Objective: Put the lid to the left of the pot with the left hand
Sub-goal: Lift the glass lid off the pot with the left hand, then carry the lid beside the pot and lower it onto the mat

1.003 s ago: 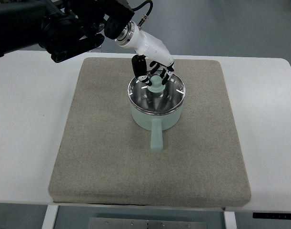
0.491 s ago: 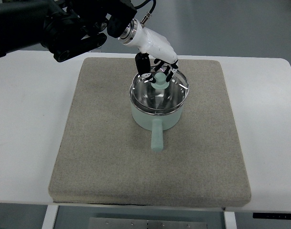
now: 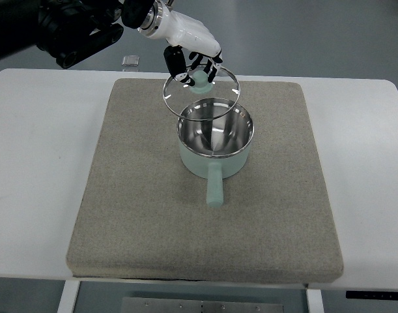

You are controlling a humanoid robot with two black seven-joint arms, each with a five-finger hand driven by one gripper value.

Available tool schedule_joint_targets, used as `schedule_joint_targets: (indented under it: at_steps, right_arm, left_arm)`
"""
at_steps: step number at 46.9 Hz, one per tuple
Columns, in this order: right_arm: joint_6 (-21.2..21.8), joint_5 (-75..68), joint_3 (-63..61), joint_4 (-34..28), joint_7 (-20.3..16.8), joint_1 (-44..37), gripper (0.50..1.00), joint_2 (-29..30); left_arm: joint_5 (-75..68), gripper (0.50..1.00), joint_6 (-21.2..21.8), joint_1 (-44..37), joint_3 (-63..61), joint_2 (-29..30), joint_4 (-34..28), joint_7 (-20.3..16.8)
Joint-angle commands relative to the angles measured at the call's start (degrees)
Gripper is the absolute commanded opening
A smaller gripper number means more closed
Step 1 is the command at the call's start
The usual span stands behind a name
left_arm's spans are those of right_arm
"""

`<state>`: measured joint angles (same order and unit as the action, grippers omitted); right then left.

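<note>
Left robot hand (image 3: 193,60), white shell with black fingers, comes in from the upper left; its fingers are curled round the pale green knob (image 3: 200,79) of the round glass lid with a steel rim (image 3: 200,90). Right arm not in view.

Lid position: clear of the pot, in the air, tilted, hanging over the far-left part of the pot's rim and the mat behind it. Not touching the pot, as far as the top view shows. Not set down yet.

Mint-green saucepan with a shiny steel interior (image 3: 215,145) sits near the middle of the grey-beige felt mat (image 3: 120,208), its straight green handle (image 3: 214,188) pointing toward the mat's near edge. The mat lies on the white bench (image 3: 36,163). A small grey object (image 3: 129,61) sits beyond the bench's far edge, past the mat's far-left corner; too small to identify.

Handling notes, by judgement:
- Lid is rigid, probably fairly light, but glass: breakable if dropped or knocked on the pot rim.
- Knob is the only sensible hold. Rim is thin, smooth steel, likely slippery for fingertips.
- Held by the knob alone, the disc can swing or tip; the present tilt suggests that.
- Mat is soft, should cushion the landing and stop sliding.

Free mat left of the pot looks wide enough for the lid. Lower it level, rim down, well apart from the pot wall and handle.
</note>
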<state>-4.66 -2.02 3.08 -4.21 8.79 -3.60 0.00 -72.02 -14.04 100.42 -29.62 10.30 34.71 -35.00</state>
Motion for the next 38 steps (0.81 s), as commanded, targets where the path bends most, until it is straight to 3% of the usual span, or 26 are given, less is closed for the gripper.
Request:
schedule_joint_targets:
  at_steps: [1,12,38]
  right_arm:
    - [0.0,0.0,0.0,0.0,0.0,0.0,0.921,0.0]
    - [0.0,0.0,0.0,0.0,0.0,0.0,0.921,0.0]
    - [0.0,0.0,0.0,0.0,0.0,0.0,0.921,0.0]
  left_arm:
    - [0.1,0.500,0.0,-0.7,-0.1,1.4,-0.9,0.0]
    - [0.1,0.500,0.0,-3.3,-0.2,4.5,-5.7,0.0]
    - [-0.7,0.500,0.3,-6.8,-0.2,11.7,-5.3,0.0]
